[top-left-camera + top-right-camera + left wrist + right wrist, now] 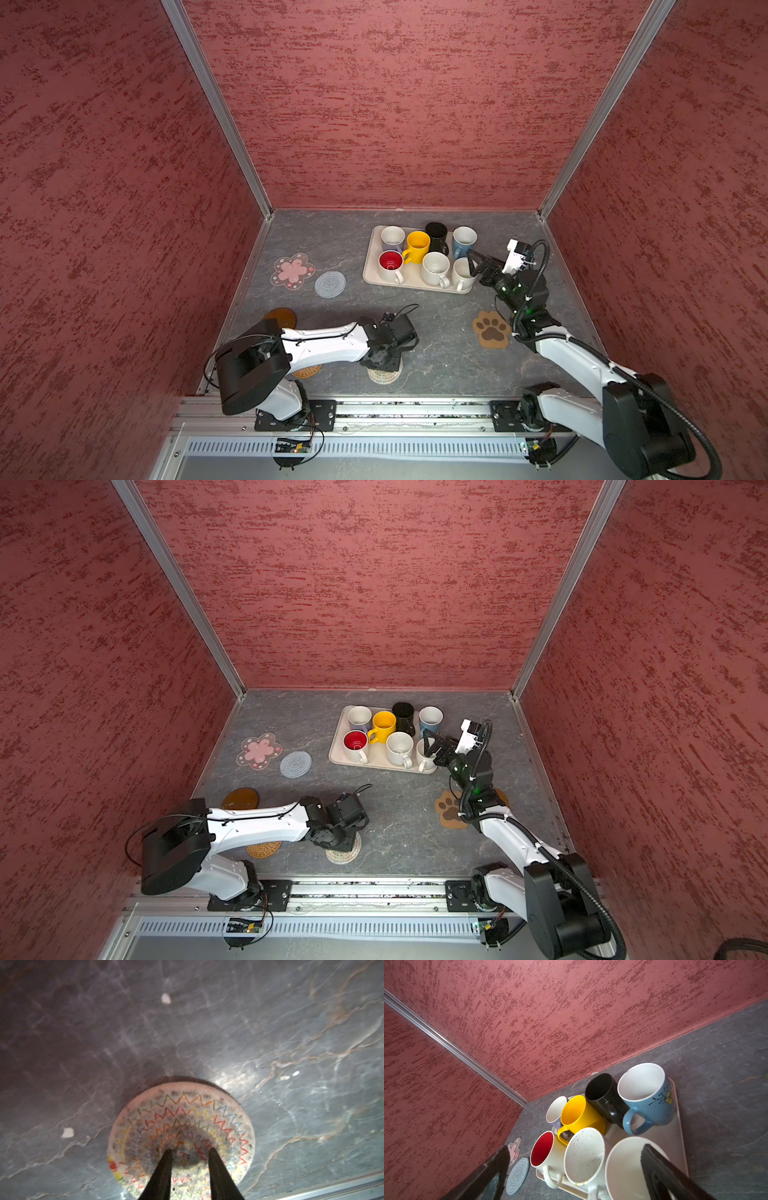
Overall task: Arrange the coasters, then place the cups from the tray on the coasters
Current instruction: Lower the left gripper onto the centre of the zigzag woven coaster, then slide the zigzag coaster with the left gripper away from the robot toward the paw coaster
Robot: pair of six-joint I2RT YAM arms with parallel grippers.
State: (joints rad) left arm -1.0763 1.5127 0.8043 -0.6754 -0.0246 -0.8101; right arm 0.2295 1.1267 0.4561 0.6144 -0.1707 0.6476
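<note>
Left gripper (190, 1151), mine: pointed down at the lower centre of both top views, jaws only narrowly parted, both tips resting on the beige woven coaster (384, 377), nothing clamped between them. Right gripper (471, 262), mine: at the centre right, jaws spread wide and empty, poised over the plain white mug (462, 270) at the tray's lower right corner; in the wrist view one finger (664, 1172) overlaps that mug's mouth. Tray (413, 275): pale, just right of centre on the grey marbled tabletop (436, 332), carrying all seven cups upright. Upper row: white mug (392, 237), yellow mug (417, 243), black mug (436, 232), light blue mug (464, 239). Lower row: red-lined mug (390, 262), speckled mug (435, 266), then the plain white one. Other coasters, all flat on the tabletop: pink flower (292, 270) and grey-blue round (330, 284) side by side, left of the tray; brown disc (282, 316) and orange-tan round (307, 371), both partly under my left arm; paw shape (491, 330) beside my right arm.
</note>
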